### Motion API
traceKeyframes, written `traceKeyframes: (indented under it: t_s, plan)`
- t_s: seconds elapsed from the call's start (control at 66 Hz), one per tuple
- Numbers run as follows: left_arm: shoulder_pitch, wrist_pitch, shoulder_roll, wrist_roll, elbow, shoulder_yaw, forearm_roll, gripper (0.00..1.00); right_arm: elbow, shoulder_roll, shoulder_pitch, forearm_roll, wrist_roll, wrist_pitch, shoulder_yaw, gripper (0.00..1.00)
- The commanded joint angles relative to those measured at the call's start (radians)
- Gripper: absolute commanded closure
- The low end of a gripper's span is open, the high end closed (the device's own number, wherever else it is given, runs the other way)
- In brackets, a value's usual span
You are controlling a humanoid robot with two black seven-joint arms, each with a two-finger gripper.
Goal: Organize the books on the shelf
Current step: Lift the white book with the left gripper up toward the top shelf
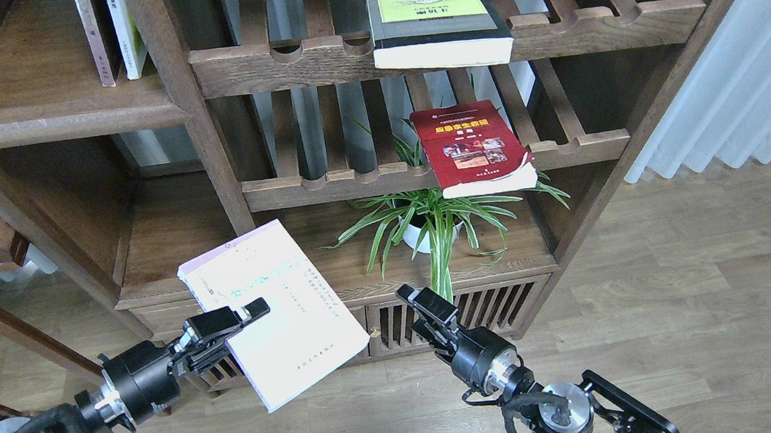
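My left gripper [254, 311] is shut on the left edge of the thin pale lavender-white book [283, 321] and holds it tilted in the air in front of the bookcase's low cabinet. My right gripper [418, 301] is to the right of that book, apart from it and empty; its fingers are seen end-on. The red book [473, 144] lies flat on the lower slatted rack and overhangs its front rail. The thick yellow-green book [435, 16] lies flat on the upper slatted rack. The solid dark-brown shelf [55, 124] is at the upper left.
Two upright books [113, 35] stand at the right end of the solid shelf. A spider plant in a white pot [428, 230] sits on the board below the racks. A slatted cabinet front [475, 309] is behind my right gripper. A pale curtain [746, 78] hangs at right.
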Motion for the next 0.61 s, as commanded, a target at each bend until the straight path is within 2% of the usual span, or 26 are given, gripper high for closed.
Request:
traceKeyframes:
  t_s: [0.0, 0.212, 0.591]
  plan:
    - [-0.074, 0.0, 0.028, 0.0, 0.0, 0.016, 0.006, 0.93, -0.017, 0.0, 0.003, 0.0, 0.0, 0.0, -0.002, 0.02]
    - [-0.191, 0.0, 0.057, 0.001, 0.0, 0.061, 0.072, 0.93, -0.023, 0.0, 0.003, 0.0, 0.0, 0.0, -0.002, 0.02]
    - [-0.294, 0.0, 0.08, 0.018, 0.0, 0.072, 0.155, 0.93, -0.023, 0.0, 0.004, -0.021, 0.0, 0.001, 0.001, 0.02]
